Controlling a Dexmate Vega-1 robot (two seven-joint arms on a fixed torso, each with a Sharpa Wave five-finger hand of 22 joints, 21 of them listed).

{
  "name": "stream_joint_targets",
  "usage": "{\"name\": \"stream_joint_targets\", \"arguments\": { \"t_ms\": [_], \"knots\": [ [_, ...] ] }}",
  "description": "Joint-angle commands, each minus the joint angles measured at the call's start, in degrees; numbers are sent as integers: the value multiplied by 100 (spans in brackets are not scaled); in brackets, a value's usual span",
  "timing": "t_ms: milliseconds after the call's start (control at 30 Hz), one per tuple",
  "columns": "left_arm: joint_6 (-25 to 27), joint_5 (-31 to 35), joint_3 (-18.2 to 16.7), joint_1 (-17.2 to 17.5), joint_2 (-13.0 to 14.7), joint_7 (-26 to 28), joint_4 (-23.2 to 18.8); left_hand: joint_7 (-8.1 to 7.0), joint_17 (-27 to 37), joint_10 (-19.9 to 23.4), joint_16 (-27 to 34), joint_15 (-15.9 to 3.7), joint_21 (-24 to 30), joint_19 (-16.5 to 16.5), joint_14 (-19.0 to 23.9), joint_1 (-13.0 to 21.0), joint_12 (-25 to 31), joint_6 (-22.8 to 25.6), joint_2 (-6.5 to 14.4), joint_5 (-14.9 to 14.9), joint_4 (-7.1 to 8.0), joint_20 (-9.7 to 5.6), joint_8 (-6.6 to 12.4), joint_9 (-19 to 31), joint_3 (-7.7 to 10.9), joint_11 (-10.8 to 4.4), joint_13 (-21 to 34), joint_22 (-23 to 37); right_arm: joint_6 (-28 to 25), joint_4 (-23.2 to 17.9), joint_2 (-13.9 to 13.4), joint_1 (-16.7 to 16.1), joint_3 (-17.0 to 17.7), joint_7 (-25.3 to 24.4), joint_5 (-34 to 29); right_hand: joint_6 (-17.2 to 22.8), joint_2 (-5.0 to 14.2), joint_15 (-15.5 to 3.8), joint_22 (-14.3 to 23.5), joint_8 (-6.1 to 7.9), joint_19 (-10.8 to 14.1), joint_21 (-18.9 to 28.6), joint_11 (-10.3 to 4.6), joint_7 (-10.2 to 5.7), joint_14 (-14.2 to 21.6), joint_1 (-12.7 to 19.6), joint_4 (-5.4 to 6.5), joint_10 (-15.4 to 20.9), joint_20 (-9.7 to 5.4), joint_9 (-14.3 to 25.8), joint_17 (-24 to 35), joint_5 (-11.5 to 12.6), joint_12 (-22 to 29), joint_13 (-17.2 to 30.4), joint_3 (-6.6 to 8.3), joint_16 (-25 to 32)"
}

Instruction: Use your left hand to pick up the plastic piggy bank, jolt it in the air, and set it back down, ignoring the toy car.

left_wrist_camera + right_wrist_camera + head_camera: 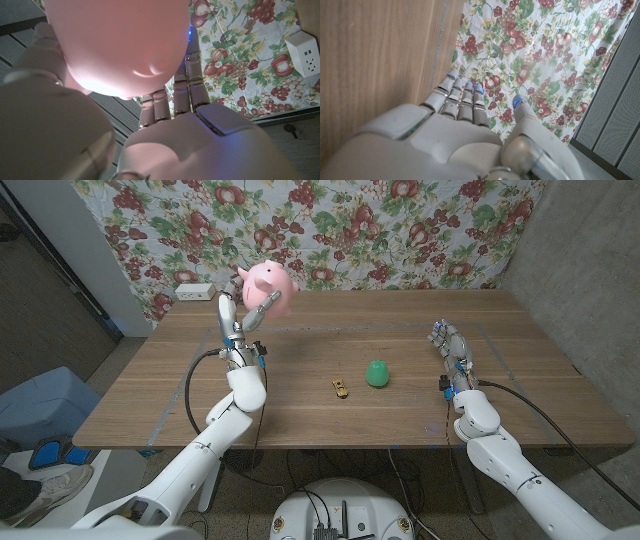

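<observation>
left robot hand raised, gripping piggy bank

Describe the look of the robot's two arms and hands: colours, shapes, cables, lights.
Both arms have smooth, rounded white shells. The left hand and the right hand are silvery grey, with segmented metallic fingers and small blue lights near the fingertips. A black cable loops beside the left forearm, and another trails from the right wrist.

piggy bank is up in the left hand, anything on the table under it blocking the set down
Nothing visible does. The piggy bank hangs over bare wood; the toy car and green object lie off toward the table's middle.
</observation>
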Motion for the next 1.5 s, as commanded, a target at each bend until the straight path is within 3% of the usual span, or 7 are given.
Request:
{"name": "stream_joint_targets", "arguments": {
  "t_ms": [33, 233, 533, 1500],
  "knots": [
    [1705, -574, -98, 421, 450, -1104, -1345, -1038, 22, 1432, 40, -3011, 789, 222, 2238, 2410, 53, 2145, 2439, 853, 33, -2028, 23, 1183, 1483, -1418, 25, 33, -27, -43, -13, -25, 1, -31, -24, 15, -2, -1, 31, 2, 34, -19, -14, -24, 42, -39, 9, 37, -11, 23, -7, 50, -17, 17, 25, 2],
    [2840, -852, -71, 452, 806, -1732, -1956, -1045, 22, 1427, 38, -3011, 792, 220, 2243, 2406, 48, 2147, 2438, 853, 34, -2023, 15, 1189, 1486, -1406, 22, 32, -29, -86, -15, -53, 2, -64, -51, 13, -2, -4, 31, 1, 35, -20, -15, -21, 41, -39, 9, 39, -12, 23, -8, 49, -16, 17, 25, 1],
    [3811, -1080, 48, 339, 1175, -2181, -2352, -1048, 13, 1422, 29, -3011, 794, 216, 2246, 2406, 38, 2149, 2437, 856, 30, -2023, 0, 1193, 1494, -1396, 11, 29, -27, -112, 1, -48, -13, -88, -87, 11, 0, -15, 31, 0, 36, -21, -13, -21, 36, -39, 9, 40, -10, 23, -10, 50, -16, 17, 28, 0],
    [4116, -1291, 255, 183, 1469, -2123, -2373, -1049, -1, 1417, 5, -3012, 808, 213, 2244, 2392, 34, 2151, 2435, 860, 33, -2019, -47, 1219, 1511, -1395, 10, 29, -60, -110, 20, -18, -48, -111, -136, 21, 0, -5, 32, 2, 44, -24, -23, -20, 43, -45, 12, 44, -8, 23, -15, 48, -14, 18, 30, 4]
  ]
}}
